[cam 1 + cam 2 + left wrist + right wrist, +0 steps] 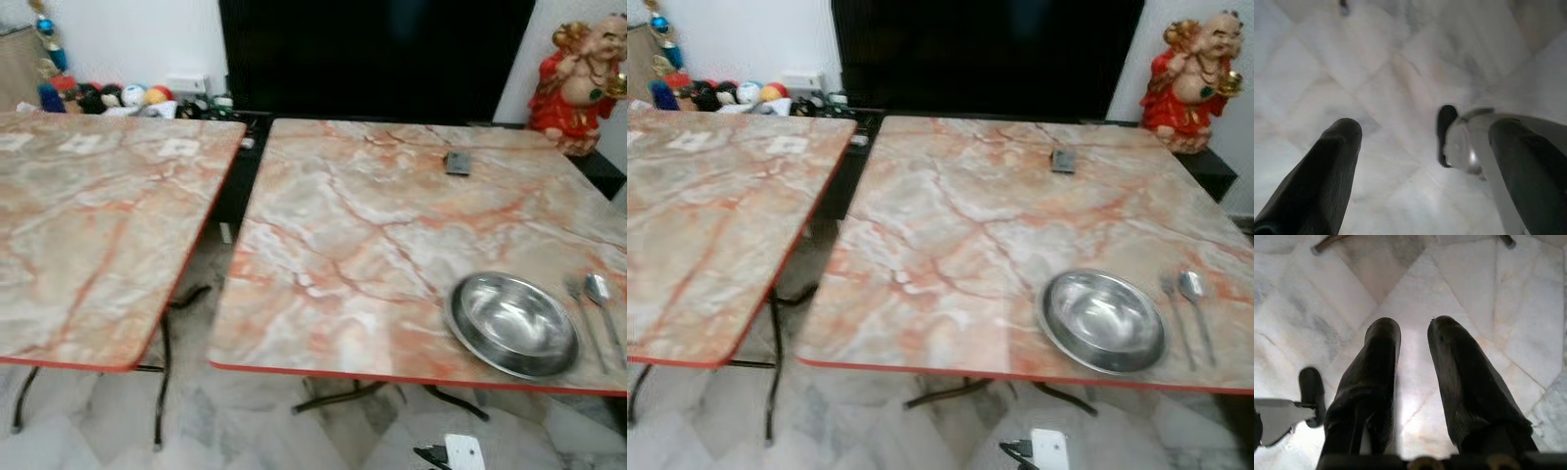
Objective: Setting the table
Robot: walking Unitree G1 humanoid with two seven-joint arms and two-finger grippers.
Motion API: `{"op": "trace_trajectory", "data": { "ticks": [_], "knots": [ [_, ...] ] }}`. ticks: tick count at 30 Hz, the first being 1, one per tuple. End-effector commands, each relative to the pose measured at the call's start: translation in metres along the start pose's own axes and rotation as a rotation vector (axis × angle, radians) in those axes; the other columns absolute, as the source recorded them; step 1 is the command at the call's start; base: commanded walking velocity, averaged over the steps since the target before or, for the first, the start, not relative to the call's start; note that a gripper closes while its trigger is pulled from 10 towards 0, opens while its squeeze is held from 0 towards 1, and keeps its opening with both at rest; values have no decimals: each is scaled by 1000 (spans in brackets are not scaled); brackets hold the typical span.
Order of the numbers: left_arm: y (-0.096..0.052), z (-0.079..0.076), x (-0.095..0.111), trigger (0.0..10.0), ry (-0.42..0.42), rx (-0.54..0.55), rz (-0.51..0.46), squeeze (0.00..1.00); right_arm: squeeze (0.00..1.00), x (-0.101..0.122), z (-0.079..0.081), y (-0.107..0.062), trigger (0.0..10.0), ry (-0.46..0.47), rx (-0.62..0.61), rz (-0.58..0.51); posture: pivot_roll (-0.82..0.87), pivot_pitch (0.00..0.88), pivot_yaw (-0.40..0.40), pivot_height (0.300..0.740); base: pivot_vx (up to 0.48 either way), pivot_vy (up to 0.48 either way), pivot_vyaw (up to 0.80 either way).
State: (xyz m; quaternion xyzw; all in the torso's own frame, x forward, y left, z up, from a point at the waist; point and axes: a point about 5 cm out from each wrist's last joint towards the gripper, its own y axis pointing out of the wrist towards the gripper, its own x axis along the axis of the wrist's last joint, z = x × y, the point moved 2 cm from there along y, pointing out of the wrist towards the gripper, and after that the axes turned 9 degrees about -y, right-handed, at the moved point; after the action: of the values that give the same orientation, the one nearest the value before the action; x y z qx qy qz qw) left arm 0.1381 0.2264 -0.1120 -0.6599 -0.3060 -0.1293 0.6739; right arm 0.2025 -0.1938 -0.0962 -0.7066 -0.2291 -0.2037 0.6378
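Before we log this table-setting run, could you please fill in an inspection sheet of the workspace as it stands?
Surface: two marble-pattern tables, right table and left table, with a gap between them.
Job's things: steel bowl near the right table's front edge; fork and spoon lying beside it.
Clutter: small dark object toward the right table's far edge.
Grippers: left gripper and right gripper both open, hanging over the floor, holding nothing.
Cables: white plug with a black cable on the floor in front of the right table.
Surroundings: red figurine, toys, black screen, tiled floor.

A steel bowl (513, 324) sits beside fork (584, 318) and spoon (603, 311).
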Motion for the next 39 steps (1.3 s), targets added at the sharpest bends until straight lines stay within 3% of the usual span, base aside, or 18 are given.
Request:
{"op": "trace_trajectory", "data": {
  "ticks": [1, 39],
  "knots": [
    [0, -5, -5, 10000, -4, -8, 16, 0, 0, -7, -9, -2, 10000, 4, -18, 19, 1, 33, 0, 740, 0, 480, 0],
    [0, -5, -6, 10000, -13, -5, 19, 0, 0, -10, -4, -2, 10000, -36, 25, 20, 17, 35, -7, 740, 0, 480, 0]
  ]
}}
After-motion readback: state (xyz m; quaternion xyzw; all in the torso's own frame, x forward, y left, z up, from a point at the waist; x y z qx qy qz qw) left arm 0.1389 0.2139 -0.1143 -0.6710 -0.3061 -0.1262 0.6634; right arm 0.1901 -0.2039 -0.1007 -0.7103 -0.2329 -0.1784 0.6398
